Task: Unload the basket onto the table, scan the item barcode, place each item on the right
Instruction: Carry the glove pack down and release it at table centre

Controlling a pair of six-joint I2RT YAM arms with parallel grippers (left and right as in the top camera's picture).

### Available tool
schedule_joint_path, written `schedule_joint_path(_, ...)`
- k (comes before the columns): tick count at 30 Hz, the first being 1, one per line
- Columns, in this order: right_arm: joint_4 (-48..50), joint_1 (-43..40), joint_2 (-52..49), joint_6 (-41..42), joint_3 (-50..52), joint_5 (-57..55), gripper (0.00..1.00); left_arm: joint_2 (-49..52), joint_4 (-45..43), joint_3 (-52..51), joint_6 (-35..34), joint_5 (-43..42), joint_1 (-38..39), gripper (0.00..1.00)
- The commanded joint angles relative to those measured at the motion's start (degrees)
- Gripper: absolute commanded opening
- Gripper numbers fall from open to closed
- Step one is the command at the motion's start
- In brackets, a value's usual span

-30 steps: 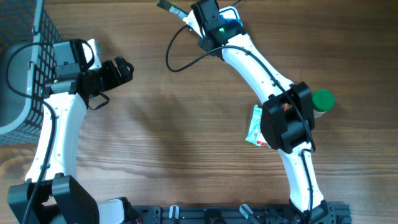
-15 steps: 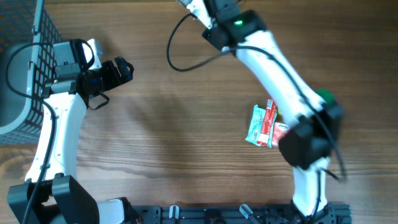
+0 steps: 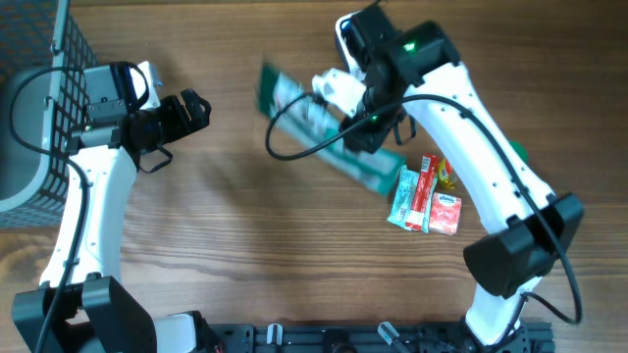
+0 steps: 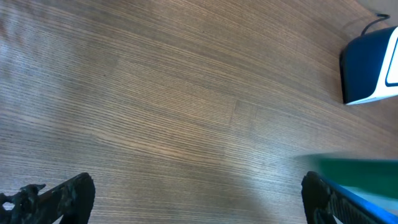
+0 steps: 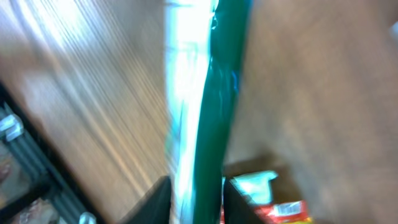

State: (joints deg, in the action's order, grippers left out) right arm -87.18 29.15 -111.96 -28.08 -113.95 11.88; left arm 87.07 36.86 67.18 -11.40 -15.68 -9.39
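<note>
A long green and white package point(image 3: 329, 137) shows as a blurred streak over the middle of the table. It also shows at the lower right edge of the left wrist view point(image 4: 364, 169). My right gripper point(image 3: 365, 126) is letting go of it. In the right wrist view the package point(image 5: 205, 106) runs edge-on between the two dark fingers, with the gripper point(image 5: 196, 200) opening. My left gripper point(image 3: 192, 111) hangs open over bare wood at the left, its fingers point(image 4: 62, 196) far apart with nothing between them. A blue and white scanner point(image 4: 372, 67) sits at the far right of the left wrist view.
Red and teal packs point(image 3: 420, 192) and a pink pack point(image 3: 445, 215) lie right of centre, under the right arm. A green-capped item point(image 3: 517, 154) peeks out beside that arm. A dark wire basket point(image 3: 39, 108) stands at the left edge. A black cable point(image 3: 285, 149) loops over the wood.
The right arm has swung from the far edge toward the table's middle, bringing the green package into view. The packs under it are now uncovered. The left arm has not moved.
</note>
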Motion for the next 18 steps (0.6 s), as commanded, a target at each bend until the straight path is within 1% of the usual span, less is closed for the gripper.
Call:
schedule_joint_path(1, 1.64, 0.13, -0.92, 0.2, 7.23, -0.46, 0.47, -0.04, -0.02, -0.44, 0.52, 0.37, -0.15, 1.0)
schedule_joint_path(2, 2.89, 0.13, -0.94, 0.24, 9.29, -0.46, 0.51, -0.04, -0.02, -0.44, 0.52, 0.37, -0.15, 1.0)
schedule_joint_path(3, 3.96, 0.13, -0.96, 0.44, 10.73, -0.46, 0.59, -0.04, -0.02, -0.44, 0.52, 0.37, -0.15, 1.0)
schedule_joint_path(4, 6.16, 0.13, -0.96, 1.77, 13.2, -0.76, 0.64, -0.04, -0.02, -0.44, 0.52, 0.35, -0.15, 1.0)
schedule_joint_path(5, 7.58, 0.13, -0.96, 2.91, 14.53, -1.33, 0.66, -0.04, -0.02, -0.44, 0.52, 0.35, -0.15, 1.0)
schedule_joint_path(8, 15.69, 0.13, -0.96, 10.8, 19.34, -4.39, 0.66, -0.07, -0.02, -0.44, 0.52, 0.35, -0.15, 1.0)
schedule_joint_path(11, 22.53, 0.2, -0.96, 19.82, 22.18, -2.51, 0.63, -0.04, -0.02, -0.44, 0.52, 0.35, -0.15, 1.0)
schedule_joint_path(13, 25.88, 0.26, -0.96, 23.67, 24.17, -0.66, 0.63, -0.04, -0.02, -0.44, 0.52, 0.37, -0.15, 1.0)
schedule_joint_path(15, 29.59, 0.26, -0.98, 25.79, 26.88, -0.44, 0.63, -0.04, -0.02, -0.44, 0.52, 0.35, -0.15, 1.0)
schedule_joint_path(18, 36.89, 0.24, -0.98, 26.12, 32.44, -0.42, 0.64, -0.04, -0.02, -0.44, 0.52, 0.37, -0.15, 1.0)
